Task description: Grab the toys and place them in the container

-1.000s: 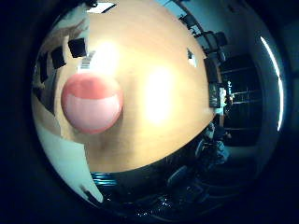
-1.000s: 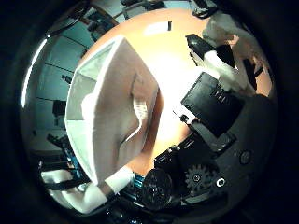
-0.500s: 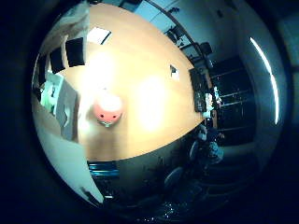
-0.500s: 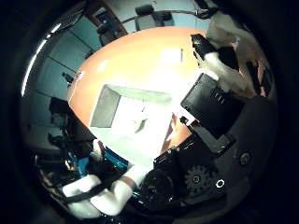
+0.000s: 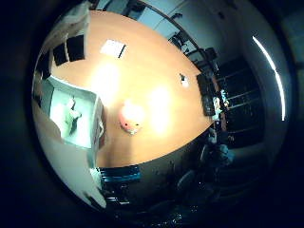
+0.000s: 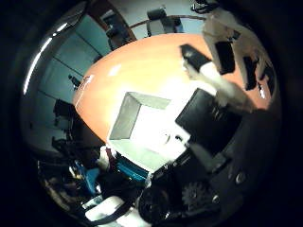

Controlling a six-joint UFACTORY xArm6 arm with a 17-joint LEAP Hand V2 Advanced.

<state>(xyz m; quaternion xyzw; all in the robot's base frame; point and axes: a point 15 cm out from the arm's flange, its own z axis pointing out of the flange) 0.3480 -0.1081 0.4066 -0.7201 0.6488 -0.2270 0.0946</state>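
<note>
A round pink toy (image 5: 130,118) lies on the orange-brown table (image 5: 142,61), close beside the white open-topped container (image 5: 97,124). A pale toy (image 5: 72,114) rests inside the container. My hand (image 6: 222,80) hangs well above the table, over the container's side, with its white and black fingers stretched out and nothing in them. The thumb side view looks down into the container (image 6: 125,120) past the fingers. Container and pink toy both look small and far from the palm.
A white sheet (image 5: 113,48) and a small pale object (image 5: 184,81) lie farther out on the table. Dark equipment (image 5: 207,95) stands at one table edge. A blue object (image 6: 130,168) sits below the edge nearest the container. Chairs (image 6: 156,21) stand beyond the far end.
The palm has drawn away from the table: the pink toy, which filled much of the view, is now small. The container has shrunk in view too. The fingers look more stretched out.
</note>
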